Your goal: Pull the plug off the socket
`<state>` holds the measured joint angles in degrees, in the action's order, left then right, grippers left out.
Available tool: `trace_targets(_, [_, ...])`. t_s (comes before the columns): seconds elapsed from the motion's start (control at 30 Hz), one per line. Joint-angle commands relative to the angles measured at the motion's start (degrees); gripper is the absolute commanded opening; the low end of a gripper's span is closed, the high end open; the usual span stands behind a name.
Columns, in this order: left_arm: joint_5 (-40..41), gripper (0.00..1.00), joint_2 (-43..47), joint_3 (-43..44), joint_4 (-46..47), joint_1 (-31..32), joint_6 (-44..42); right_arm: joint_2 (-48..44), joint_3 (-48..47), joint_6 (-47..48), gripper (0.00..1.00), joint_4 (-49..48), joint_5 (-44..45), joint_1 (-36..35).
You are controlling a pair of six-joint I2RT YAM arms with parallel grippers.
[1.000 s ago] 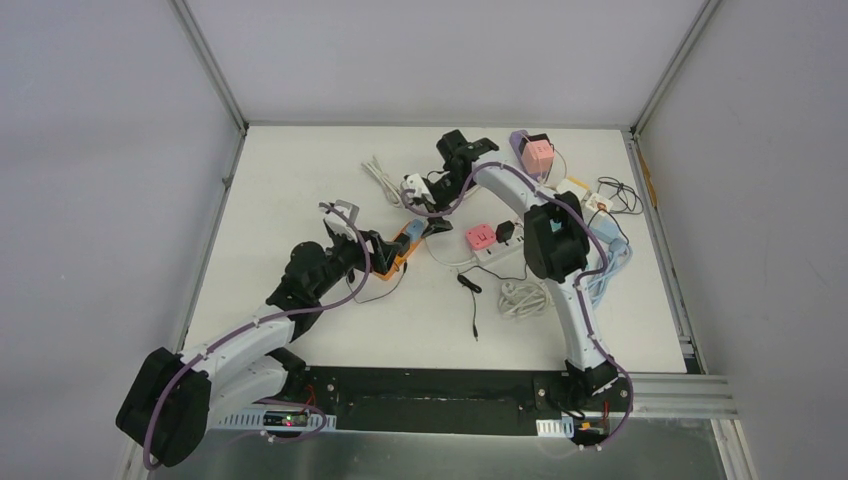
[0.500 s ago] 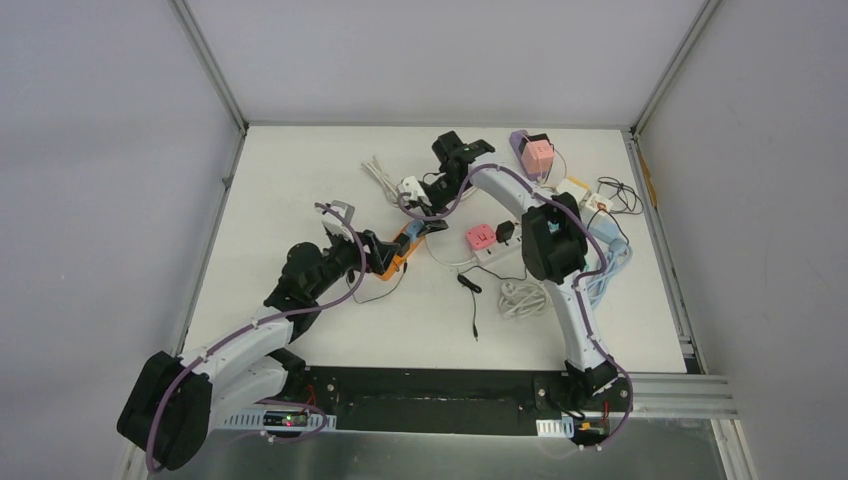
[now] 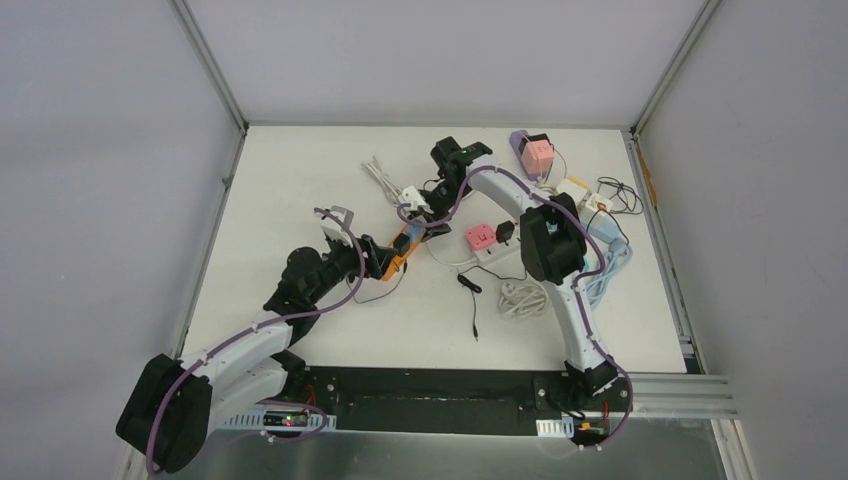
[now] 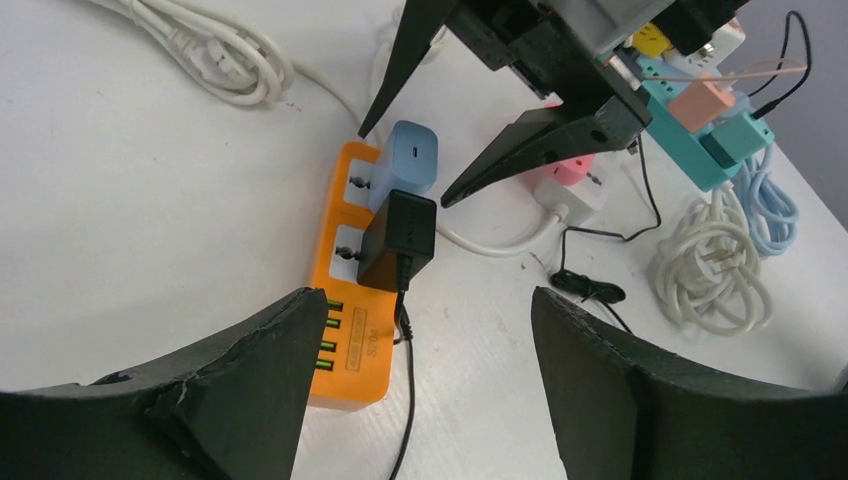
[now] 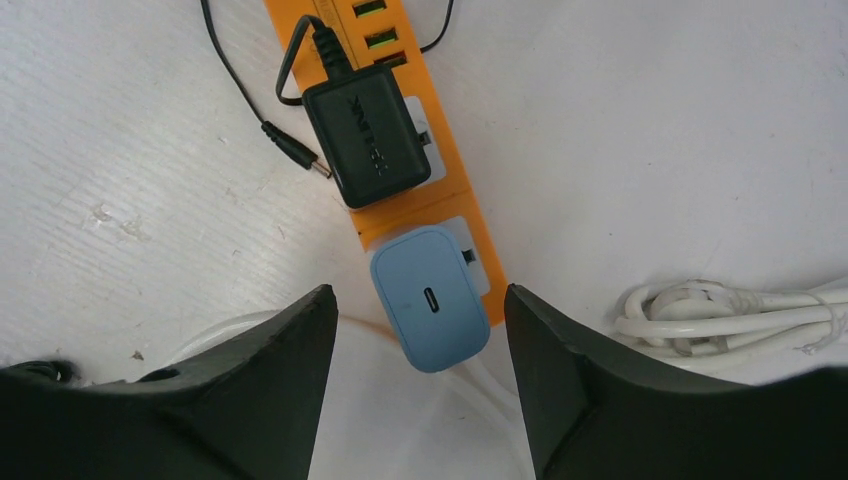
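Observation:
An orange power strip [image 3: 402, 245] lies mid-table with a light blue charger plug [image 5: 430, 298] and a black adapter plug [image 5: 367, 130] seated in it. My right gripper [image 5: 420, 292] is closing and hangs right over the blue charger, one finger on each side, not touching it. My left gripper [image 4: 428, 300] is open at the strip's USB end, its left finger [image 4: 250, 380] over the strip's corner. The strip [image 4: 350, 345], the blue charger [image 4: 408, 160] and the black adapter [image 4: 400, 240] also show in the left wrist view.
A pink socket cube [image 3: 481, 237] on a white strip, a coiled white cable [image 3: 522, 297] and a loose black lead [image 3: 468, 285] lie right of the orange strip. A white cable bundle [image 3: 380, 175] lies behind it. A teal strip with plugs [image 4: 715, 135] sits far right.
My right gripper has shifted slightly left and nearer over the blue charger. My left gripper has drawn back a little along the strip. The left stays open; the right is closing.

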<state>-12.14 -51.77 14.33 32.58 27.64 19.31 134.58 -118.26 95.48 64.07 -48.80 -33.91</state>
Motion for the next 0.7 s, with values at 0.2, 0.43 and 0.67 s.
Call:
trace_targets(0.2, [-4.46, 0.79, -5.71, 2.0, 6.0, -0.57, -7.11, -0.52, 0.31, 4.34, 0.61, 1.6, -1.03, 0.29])
trace_targets(0.43, [-6.02, 0.79, -7.8, 3.18, 2.52, -0.56, -16.26, -0.4, 0.4, 3.45, 0.47, 1.16, -1.3, -0.44])
trace_targets(0.67, [-8.3, 0.75, -12.4, 4.79, 3.69, -0.48, -18.57, -0.5, 0.32, 3.58, 0.23, 5.69, -2.61, -0.15])
